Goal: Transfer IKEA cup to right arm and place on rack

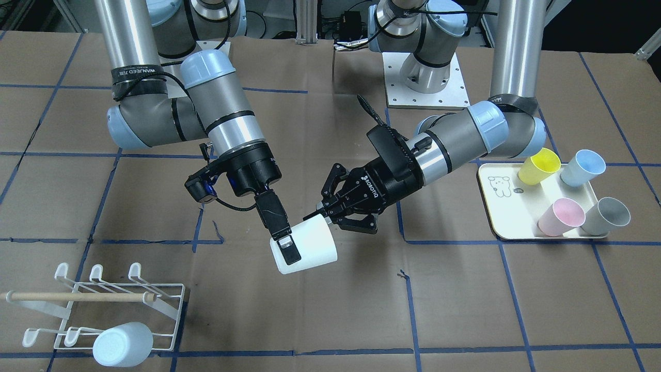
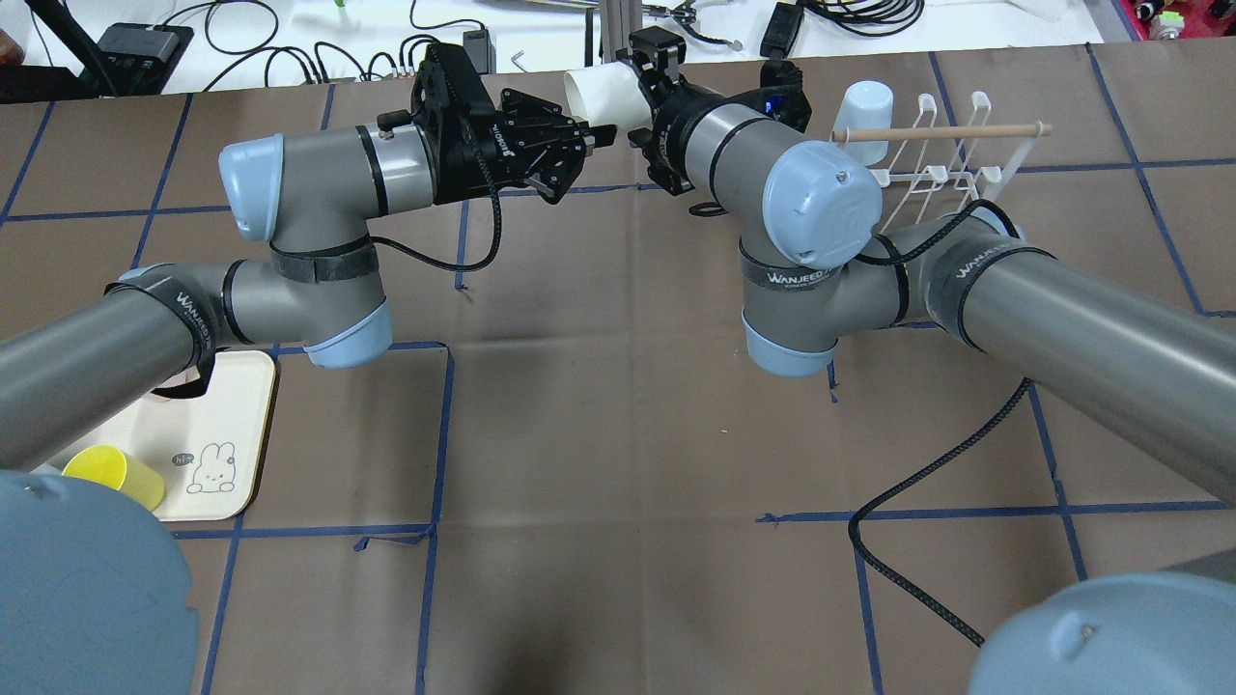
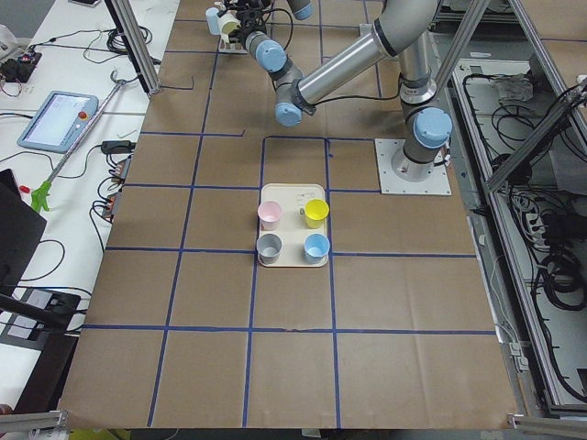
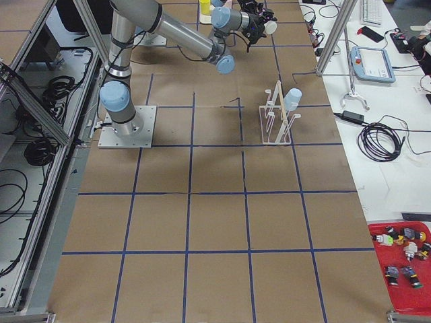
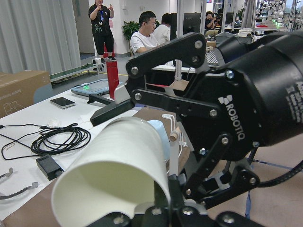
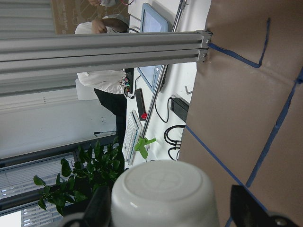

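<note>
The white IKEA cup point(image 1: 315, 250) hangs on its side above the table between the two grippers, and also shows in the overhead view point(image 2: 603, 95). My right gripper point(image 1: 288, 252) is closing on its base end. In the right wrist view the cup's base point(image 6: 165, 194) sits between the fingers point(image 6: 102, 210). My left gripper point(image 1: 323, 219) is closed on the cup wall at the rim end point(image 5: 118, 175). The white wire rack point(image 1: 160, 294) with its wooden dowel stands on the right arm's side.
A pale blue cup point(image 1: 121, 343) hangs upturned on a rack prong. The cream tray point(image 1: 496, 206) on the left arm's side holds yellow point(image 1: 538, 166), blue point(image 1: 582, 168), pink point(image 1: 560, 217) and grey point(image 1: 605, 216) cups. Brown board with blue tape lines covers the table.
</note>
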Controlling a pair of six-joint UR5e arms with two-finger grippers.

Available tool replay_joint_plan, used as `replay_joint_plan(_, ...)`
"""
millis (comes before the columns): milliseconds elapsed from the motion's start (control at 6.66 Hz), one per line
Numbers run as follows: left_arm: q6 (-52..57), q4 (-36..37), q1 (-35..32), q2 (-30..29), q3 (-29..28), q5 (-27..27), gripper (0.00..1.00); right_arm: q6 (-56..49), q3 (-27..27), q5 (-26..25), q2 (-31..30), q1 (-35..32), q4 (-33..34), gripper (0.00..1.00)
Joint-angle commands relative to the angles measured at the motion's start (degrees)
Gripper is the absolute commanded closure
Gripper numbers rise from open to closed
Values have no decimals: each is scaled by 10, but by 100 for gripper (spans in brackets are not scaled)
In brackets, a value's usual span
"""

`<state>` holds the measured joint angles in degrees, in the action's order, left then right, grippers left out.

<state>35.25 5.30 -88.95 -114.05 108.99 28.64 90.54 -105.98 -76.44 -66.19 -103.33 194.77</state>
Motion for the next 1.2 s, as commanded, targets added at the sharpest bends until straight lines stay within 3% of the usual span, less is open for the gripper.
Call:
replay_joint_plan(0, 0, 0, 0, 1, -1, 0, 90, 0, 1, -1, -1, -1, 0, 22)
replay_joint_plan(150, 0, 0, 0, 1, -4, 1, 81, 0, 2, -1, -2, 0, 0, 24)
replay_joint_plan(300, 0, 0, 0, 1, -8, 2, 63, -1, 5, -1, -3, 0, 0, 24)
replay_joint_plan(451, 0, -1, 0, -3, -13, 2, 35, -1, 9, -1, -4, 0, 0, 29)
replay_joint_plan(751, -1, -3, 0, 0, -13, 2, 6, 0, 9, -1, -5, 0, 0, 37)
replay_joint_plan(1052, -2, -6, 7, 5, -7, 0, 1, -1, 9, 0, -5, 0, 0, 40)
